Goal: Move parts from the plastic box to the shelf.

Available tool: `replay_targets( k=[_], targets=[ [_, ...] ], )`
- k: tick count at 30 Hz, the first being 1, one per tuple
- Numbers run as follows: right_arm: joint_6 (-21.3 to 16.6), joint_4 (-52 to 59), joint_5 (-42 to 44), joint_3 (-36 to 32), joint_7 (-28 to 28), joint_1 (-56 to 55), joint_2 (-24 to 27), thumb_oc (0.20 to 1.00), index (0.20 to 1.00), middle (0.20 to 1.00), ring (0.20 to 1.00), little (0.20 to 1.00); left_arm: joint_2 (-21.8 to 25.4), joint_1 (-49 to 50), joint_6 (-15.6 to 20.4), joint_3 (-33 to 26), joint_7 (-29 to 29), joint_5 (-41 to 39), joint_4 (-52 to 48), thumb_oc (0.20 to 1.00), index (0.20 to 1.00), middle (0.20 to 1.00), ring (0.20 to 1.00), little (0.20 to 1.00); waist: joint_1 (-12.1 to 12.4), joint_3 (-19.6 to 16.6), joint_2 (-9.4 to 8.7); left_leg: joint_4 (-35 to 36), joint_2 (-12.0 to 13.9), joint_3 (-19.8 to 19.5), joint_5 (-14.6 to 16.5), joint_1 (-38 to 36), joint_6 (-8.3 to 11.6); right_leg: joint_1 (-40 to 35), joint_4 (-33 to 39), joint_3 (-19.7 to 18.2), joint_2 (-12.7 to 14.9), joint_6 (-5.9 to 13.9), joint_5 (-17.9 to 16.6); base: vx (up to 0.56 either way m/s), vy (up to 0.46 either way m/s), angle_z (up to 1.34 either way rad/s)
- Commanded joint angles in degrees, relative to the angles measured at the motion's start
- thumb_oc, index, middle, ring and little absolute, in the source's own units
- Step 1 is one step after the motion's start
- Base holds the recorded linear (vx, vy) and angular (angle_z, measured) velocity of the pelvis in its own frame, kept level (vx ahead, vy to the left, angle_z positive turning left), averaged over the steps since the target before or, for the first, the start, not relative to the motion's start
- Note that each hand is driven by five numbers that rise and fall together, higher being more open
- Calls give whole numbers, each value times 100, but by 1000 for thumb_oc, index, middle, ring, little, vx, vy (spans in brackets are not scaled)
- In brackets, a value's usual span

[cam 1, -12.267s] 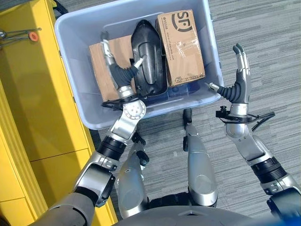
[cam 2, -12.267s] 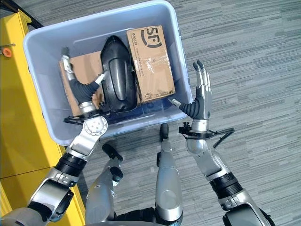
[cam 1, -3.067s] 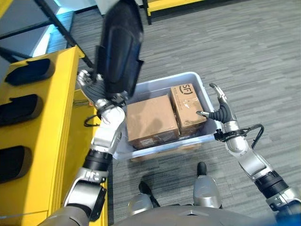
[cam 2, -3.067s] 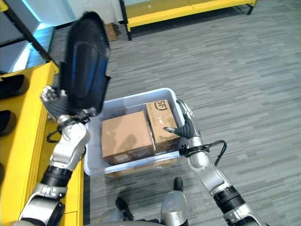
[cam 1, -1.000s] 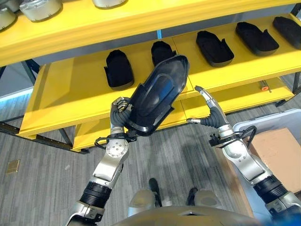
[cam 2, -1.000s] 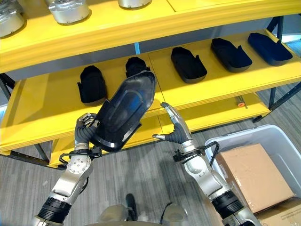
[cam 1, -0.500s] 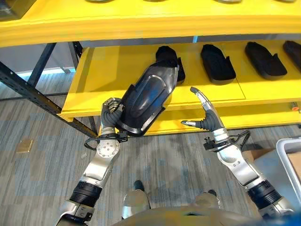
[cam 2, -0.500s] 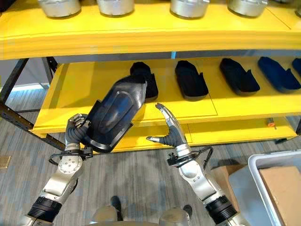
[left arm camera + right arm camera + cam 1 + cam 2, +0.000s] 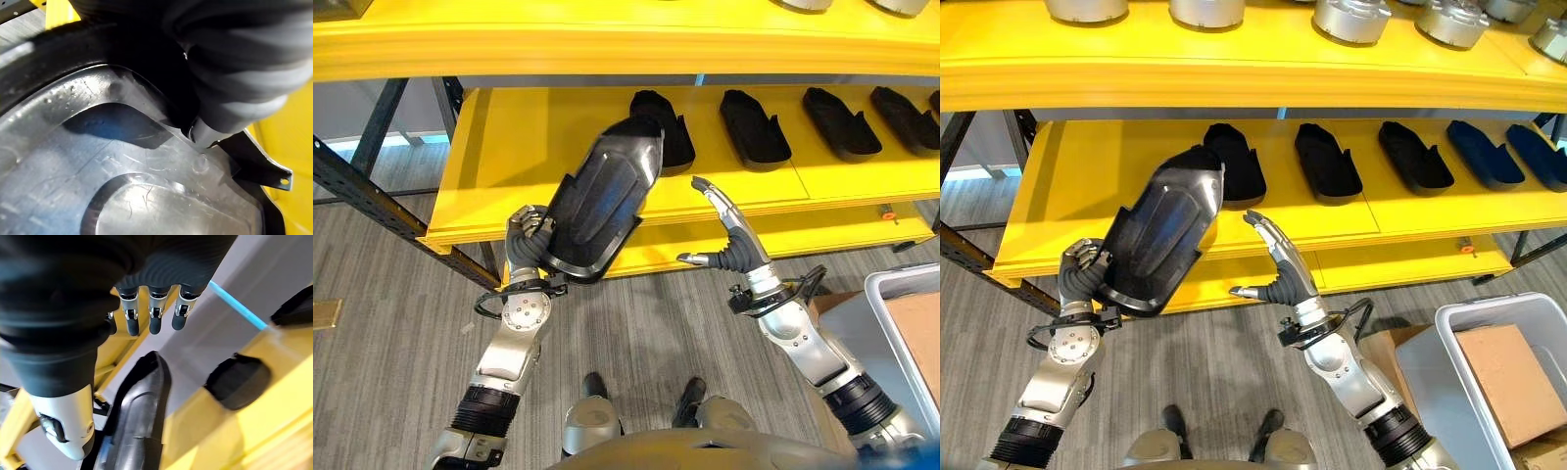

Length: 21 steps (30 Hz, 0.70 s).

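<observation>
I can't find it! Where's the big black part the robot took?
The big black part is up in the left robot hand, in front of the yellow shelf.

yellow shelf (image 9: 1058,186); black parts (image 9: 1327,162) in row

The large black moulded plastic part (image 9: 597,201) is held before the yellow metal shelf (image 9: 529,147); at its 4 o'clock, the right hand (image 9: 729,240).
</observation>
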<state>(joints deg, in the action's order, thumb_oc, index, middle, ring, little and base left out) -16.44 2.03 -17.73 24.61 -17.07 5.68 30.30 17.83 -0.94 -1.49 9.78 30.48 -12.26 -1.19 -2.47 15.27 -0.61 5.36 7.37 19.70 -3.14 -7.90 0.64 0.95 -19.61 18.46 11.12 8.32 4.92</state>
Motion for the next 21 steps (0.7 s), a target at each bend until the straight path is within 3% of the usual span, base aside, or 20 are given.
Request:
replay_targets(
  k=[1,9,11,12,14,18,19,20,21],
  targets=[
    [-280,327,-146,-166,-148,320,-321,1000,1000,1000,1000,1000,123,-368,330,-20,62,-30,-558,200,200,200,200,200,108,-187,-198,-68,-485,121,729,-179,-54,-148,1760,8,-375,156,-713,135,-145,106],
    [-436,224,-363,-162,-265,240,-167,1000,1000,1000,1000,1000,124,-361,373,61,297,52,-500,200,200,200,200,200,109,-300,-164,-402,-339,71,897,-100,95,-551,1727,80,-533,-103,-193,132,-135,6],
    [-451,213,-346,-163,-331,334,-92,1000,1000,1000,1000,1000,175,-456,462,68,430,-34,-539,200,200,200,200,200,99,-235,-192,-1298,-332,351,1327,122,6,-556,1561,267,-444,-237,-34,45,-205,10],
    [-457,225,-353,-177,-339,350,-59,1000,1000,1000,1000,1000,196,-482,491,69,461,-77,-551,200,200,200,200,200,117,-194,-214,-1739,-263,363,1379,293,29,-572,1517,290,-429,-296,18,20,-224,22],
    [-438,120,-428,-137,-424,484,-36,1000,1000,1000,1000,1000,183,-533,505,59,550,-133,-594,200,200,200,200,200,186,-52,-216,-2664,54,181,1108,803,248,-620,1441,196,-478,-449,126,35,-124,8],
    [-413,200,-341,-158,-399,569,34,1000,1000,1000,1000,1000,128,-429,438,-48,566,-159,-709,200,200,200,200,200,81,-50,-44,-1594,643,-1,375,527,515,-564,1179,108,-418,-485,301,117,220,-15],
    [-425,310,-308,-214,-412,484,98,1000,1000,1000,1000,1000,118,-327,507,-86,570,-217,-729,200,200,200,200,200,41,-53,5,-1184,947,-33,-250,518,635,-500,1135,120,-375,-547,278,103,447,-7],
    [-460,397,-214,-273,-483,428,174,1000,1000,1000,1000,1000,110,-221,666,-117,578,-282,-708,200,200,200,200,200,-25,-55,45,-813,1228,-129,-625,490,760,-437,1043,51,-271,-534,326,140,503,-17],
    [-479,425,-149,-302,-579,392,210,1000,1000,1000,1000,1000,97,-183,752,-124,592,-344,-674,200,200,200,200,200,-65,-59,66,-715,1341,-169,-735,491,874,-447,963,-16,-171,-490,423,138,613,-27]
  ],
)
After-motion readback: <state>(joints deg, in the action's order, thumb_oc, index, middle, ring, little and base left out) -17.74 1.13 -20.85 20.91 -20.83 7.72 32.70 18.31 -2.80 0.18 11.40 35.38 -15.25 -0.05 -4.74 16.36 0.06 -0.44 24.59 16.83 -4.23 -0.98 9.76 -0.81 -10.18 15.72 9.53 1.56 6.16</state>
